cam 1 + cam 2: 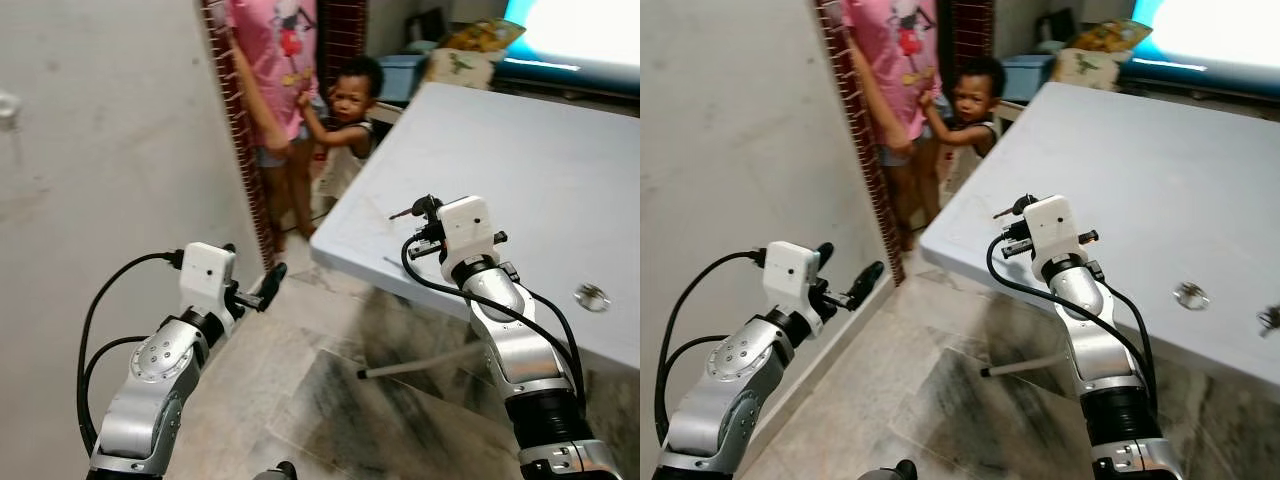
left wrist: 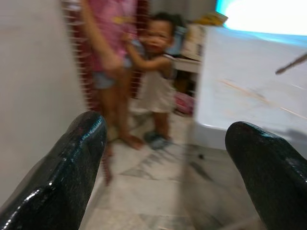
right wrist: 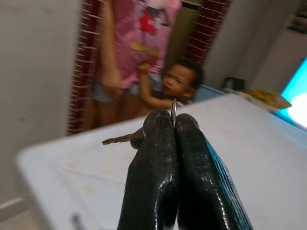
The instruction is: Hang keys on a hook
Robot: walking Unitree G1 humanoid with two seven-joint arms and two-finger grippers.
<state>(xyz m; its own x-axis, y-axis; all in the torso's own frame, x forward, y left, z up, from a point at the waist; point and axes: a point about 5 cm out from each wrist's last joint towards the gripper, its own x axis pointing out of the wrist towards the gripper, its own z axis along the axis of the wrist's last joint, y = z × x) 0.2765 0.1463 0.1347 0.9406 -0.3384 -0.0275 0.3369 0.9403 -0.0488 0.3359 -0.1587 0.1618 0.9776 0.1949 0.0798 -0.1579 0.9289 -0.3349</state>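
- Right gripper (image 3: pixel 172 125): fingers pressed together on the keys (image 3: pixel 120 139), held over the near corner of the pale grey table (image 1: pixel 540 170).
- Keys: thin, dark metal; one blade juts sideways toward the robot's left, its long axis roughly level.
- Left gripper (image 2: pixel 168 158): fingers spread wide, empty, above the marble floor (image 1: pixel 330 400) near the wall (image 1: pixel 100 150).

Two hands are counted, the left hand (image 1: pixel 262 290) and right hand (image 3: pixel 173 125), one tabletop (image 1: pixel 520 170), and two persons (image 1: pixel 300 110).
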